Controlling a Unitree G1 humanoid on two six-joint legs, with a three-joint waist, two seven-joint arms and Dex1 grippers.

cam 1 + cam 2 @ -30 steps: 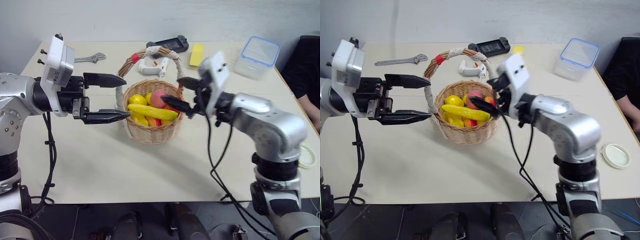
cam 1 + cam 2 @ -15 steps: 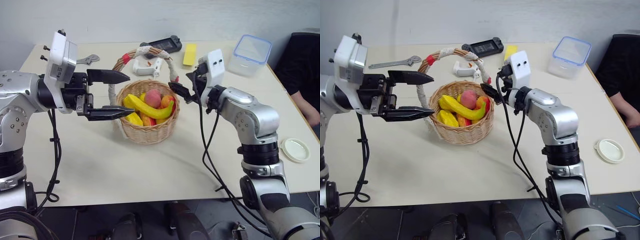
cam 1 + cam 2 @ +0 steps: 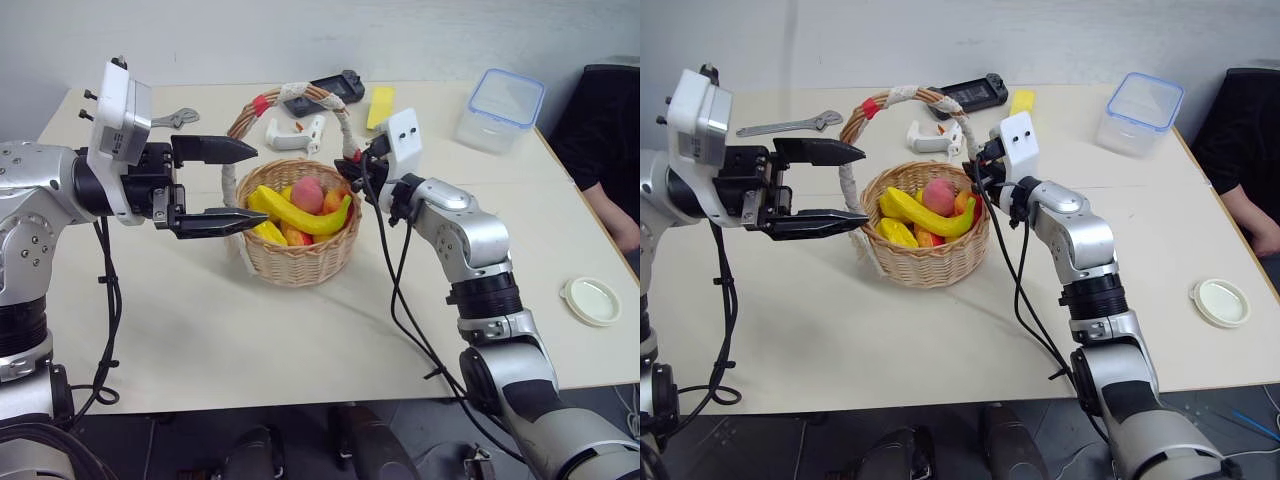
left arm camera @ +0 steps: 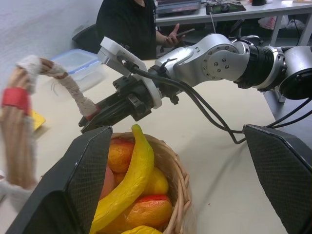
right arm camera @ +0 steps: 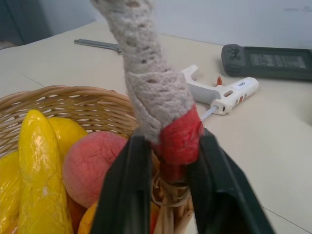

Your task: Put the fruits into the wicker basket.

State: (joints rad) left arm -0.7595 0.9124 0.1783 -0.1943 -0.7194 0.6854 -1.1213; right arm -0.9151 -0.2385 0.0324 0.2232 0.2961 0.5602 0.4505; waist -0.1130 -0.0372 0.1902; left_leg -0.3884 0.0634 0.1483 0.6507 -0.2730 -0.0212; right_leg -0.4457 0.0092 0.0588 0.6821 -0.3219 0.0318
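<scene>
Right wrist view shows the right hand closed on the wicker basket's handle, low down, where a band of red tape wraps it just above the rim. One black finger sits on each side of the tape. Behind it on the table lies a white glue gun with a small label, but the writing is too tiny to read. A dark game controller lies past it, and a metal wrench lies farther along the table.

All the fruits are inside the basket. The long yellow banana lies across the top of the pile, its tip pointing up at the side near the right hand. The pink-red peach sits just behind it, touching it. Yellow lemons and a red-yellow mango fill the space under them.

From the head views, the left hand is held level beside the basket on the robot's left. Its two black fingers stand wide open, one above the other, and hold nothing. The tips are near the handle's left side, but I cannot tell if they touch it.

A clear plastic box with a blue-rimmed lid stands at the far right of the table. A flat yellow thing lies near the controller. A round white lid lies near the table's right edge. A person in dark clothes sits by the table's right side, holding a phone.
</scene>
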